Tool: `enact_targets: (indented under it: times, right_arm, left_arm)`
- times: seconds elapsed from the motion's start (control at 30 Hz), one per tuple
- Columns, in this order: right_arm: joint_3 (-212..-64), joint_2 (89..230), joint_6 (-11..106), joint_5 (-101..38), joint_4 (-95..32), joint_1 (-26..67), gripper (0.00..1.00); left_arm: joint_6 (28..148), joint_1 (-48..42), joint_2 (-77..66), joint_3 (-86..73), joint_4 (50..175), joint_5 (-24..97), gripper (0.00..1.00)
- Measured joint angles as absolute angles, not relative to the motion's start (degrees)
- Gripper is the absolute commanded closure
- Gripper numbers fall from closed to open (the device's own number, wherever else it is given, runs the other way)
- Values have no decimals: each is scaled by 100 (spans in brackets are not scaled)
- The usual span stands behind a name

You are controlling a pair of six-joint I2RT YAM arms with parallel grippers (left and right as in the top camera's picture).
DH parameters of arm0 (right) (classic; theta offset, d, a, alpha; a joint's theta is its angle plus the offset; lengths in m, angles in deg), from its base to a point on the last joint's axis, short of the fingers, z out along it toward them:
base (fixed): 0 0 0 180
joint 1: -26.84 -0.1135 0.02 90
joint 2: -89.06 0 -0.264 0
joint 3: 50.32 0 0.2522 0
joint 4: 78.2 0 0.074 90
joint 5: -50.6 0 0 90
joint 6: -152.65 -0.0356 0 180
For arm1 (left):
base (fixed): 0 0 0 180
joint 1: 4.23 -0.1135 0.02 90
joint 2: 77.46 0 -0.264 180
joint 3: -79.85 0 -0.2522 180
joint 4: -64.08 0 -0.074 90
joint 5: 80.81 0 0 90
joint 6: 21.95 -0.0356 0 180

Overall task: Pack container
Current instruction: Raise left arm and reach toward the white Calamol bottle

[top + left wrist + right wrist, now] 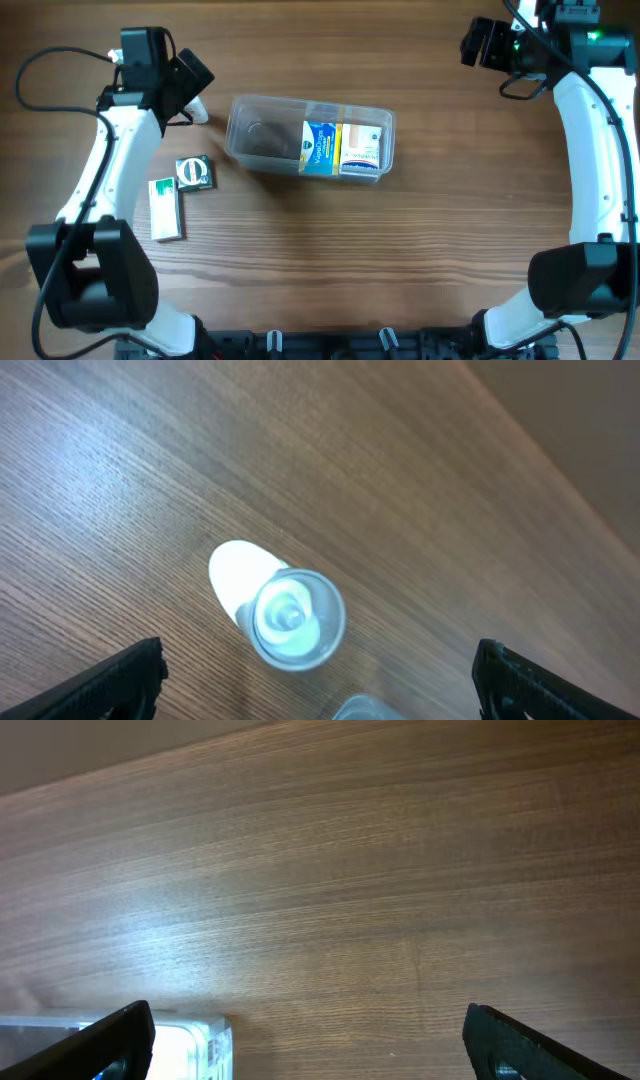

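Container [234, 128] mid-table, long axis left-right, right half filled; just beyond its left end the upright white bottle [290, 618] stands centred ahead of my left gripper [320, 678], fingers spread wide; right gripper [306, 1042], likewise spread, hangs far right, well apart.

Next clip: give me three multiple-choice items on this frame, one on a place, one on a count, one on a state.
1. Where is the white bottle? A in the tub; B on the table under the left hand; C atop a box.
2. How many boxes lie outside the tub? A one; B four; C two.
3. The left hand is: A open; B shut on a box; C shut on the bottle.
1 B: it sits on the table between the fingers. 2 C: a green box and a white box lie beside the tub. 3 A: the fingers stand wide apart, touching nothing.
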State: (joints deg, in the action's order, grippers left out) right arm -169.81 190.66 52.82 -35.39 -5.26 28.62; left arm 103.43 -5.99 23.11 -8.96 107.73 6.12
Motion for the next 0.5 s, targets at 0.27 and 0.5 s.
enact_targets:
  times: [0.27, 0.5]
  right_arm:
    - [-16981, 19066, 5282, -3539, -526, 2862, 0]
    - [-16981, 19066, 5282, -3539, -526, 2862, 0]
  left_arm:
    - [10422, -599, 2729, -896, 10775, 610, 20]
    - [10428, -599, 2809, -896, 10775, 562, 33]
